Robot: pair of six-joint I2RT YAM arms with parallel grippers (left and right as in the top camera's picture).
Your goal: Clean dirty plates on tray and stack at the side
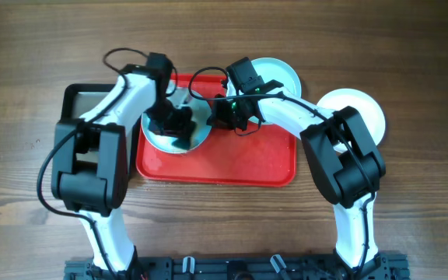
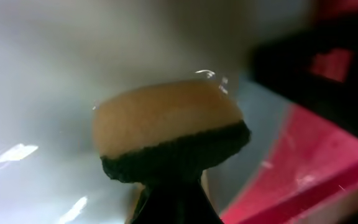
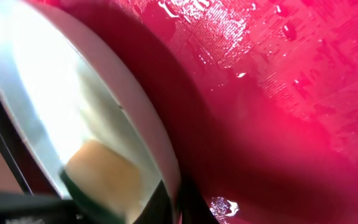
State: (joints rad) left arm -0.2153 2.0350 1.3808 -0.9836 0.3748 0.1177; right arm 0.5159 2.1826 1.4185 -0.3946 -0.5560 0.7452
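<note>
Turquoise plate (image 1: 155,134) lies on the left part of the red tray (image 1: 239,159) | left end effector (image 1: 179,124) clenched on a sponge (image 2: 166,121) pressed to it | right end effector (image 1: 222,115) grips its rim | second turquoise plate (image 1: 280,76) at the tray's far right corner | white plate (image 1: 364,109) on the counter (image 1: 411,47), right of the tray

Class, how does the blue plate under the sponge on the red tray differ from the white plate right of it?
The blue plate is pale turquoise; the white plate is cream-white. The blue plate sits on the red tray; the white plate lies on the table. The left gripper holds a sponge to the blue plate; no gripper is at the white plate. Both are round and shallow.
</note>
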